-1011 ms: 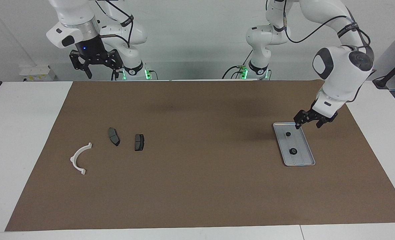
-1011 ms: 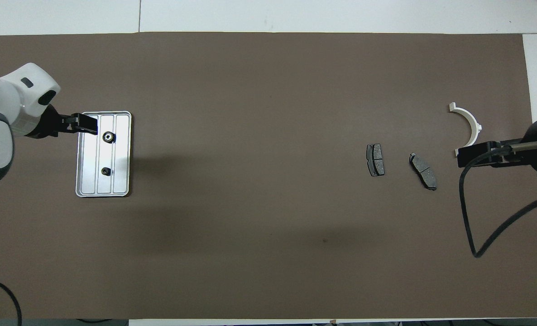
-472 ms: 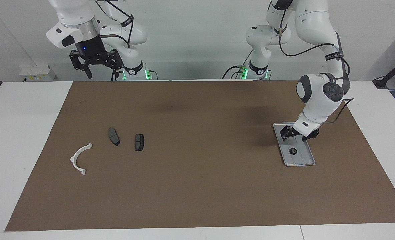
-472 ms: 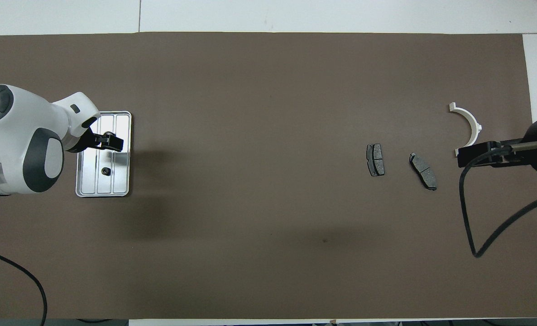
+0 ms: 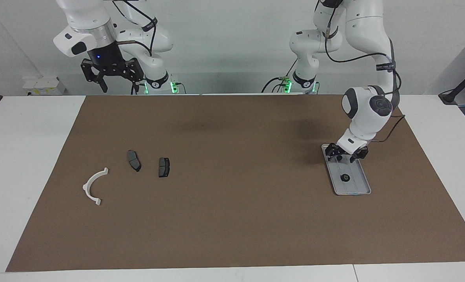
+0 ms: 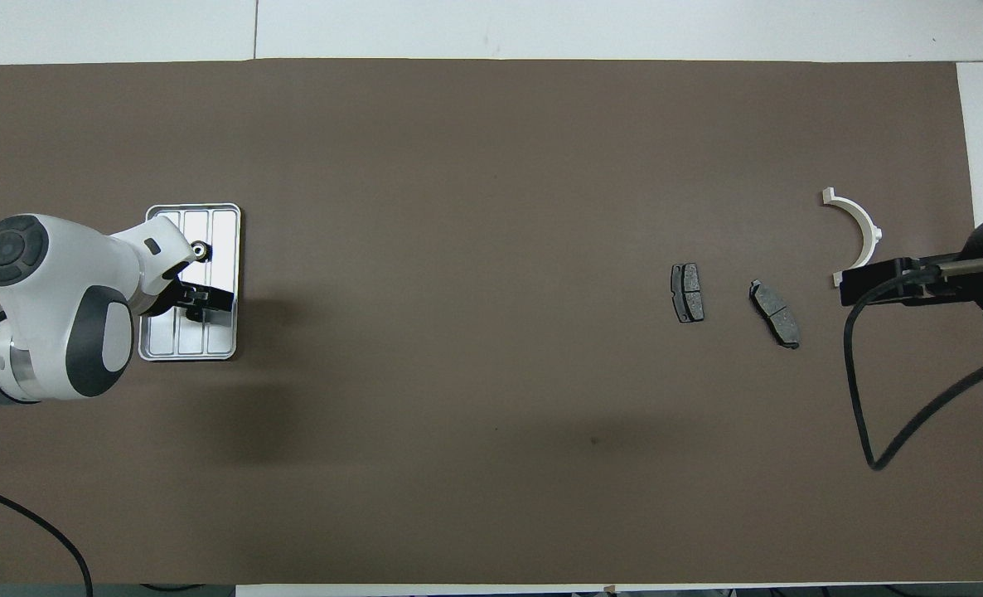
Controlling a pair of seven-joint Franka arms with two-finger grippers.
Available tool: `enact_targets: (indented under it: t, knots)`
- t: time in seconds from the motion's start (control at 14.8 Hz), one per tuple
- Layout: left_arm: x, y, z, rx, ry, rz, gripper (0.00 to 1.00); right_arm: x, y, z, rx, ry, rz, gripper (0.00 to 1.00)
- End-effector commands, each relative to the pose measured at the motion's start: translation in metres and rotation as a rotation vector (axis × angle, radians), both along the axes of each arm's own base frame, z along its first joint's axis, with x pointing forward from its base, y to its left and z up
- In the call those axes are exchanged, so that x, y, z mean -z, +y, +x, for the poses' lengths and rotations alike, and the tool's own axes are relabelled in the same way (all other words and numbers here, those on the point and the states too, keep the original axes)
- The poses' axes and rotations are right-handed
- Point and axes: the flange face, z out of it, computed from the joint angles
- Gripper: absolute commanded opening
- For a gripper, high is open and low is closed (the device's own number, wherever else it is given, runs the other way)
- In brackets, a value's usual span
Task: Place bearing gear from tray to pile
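Observation:
The silver-grey tray (image 5: 355, 185) lies toward the left arm's end of the table and also shows in the overhead view (image 6: 225, 336). Two small black bearing gears are on it. The farther one (image 5: 344, 178) lies free, also seen from overhead (image 6: 200, 249). My left gripper (image 5: 345, 154) is low over the tray's nearer end, open, with its fingers on either side of the nearer gear (image 5: 339, 158). In the overhead view this gripper (image 6: 199, 304) covers that gear. The pile, toward the right arm's end, is a white bracket (image 5: 93, 186) and two dark brake pads (image 5: 133, 160) (image 5: 164, 167).
My right gripper (image 5: 113, 76) waits open, raised high at the robots' edge; in the overhead view it (image 6: 877, 280) hangs by the white bracket (image 6: 860, 225), beside the pads (image 6: 687, 292) (image 6: 775, 313). A brown mat (image 5: 232, 203) covers the table.
My left gripper dropped down around the nearer gear. The right arm has not moved.

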Motion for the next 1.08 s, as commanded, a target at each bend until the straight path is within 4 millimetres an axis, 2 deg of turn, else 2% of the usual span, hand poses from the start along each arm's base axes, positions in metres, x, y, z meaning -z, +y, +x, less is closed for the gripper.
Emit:
enact_targets:
  t: [0.0, 0.2, 0.47, 1.01]
  knots:
    - [-0.006, 0.013, -0.014, 0.031, -0.022, 0.013, 0.99, -0.002, -0.003, -0.005, -0.003, 0.010, 0.026, 1.00]
    - [-0.007, 0.014, -0.014, 0.031, -0.027, 0.013, 0.98, -0.002, -0.004, -0.006, 0.003, 0.009, 0.026, 1.00]
    - [-0.005, 0.012, -0.015, 0.027, -0.030, 0.012, 0.86, -0.002, -0.004, -0.005, 0.002, 0.005, 0.027, 1.00]
    - [0.003, 0.010, -0.025, 0.029, -0.019, 0.012, 0.83, -0.001, -0.004, -0.005, 0.002, 0.006, 0.027, 1.00]
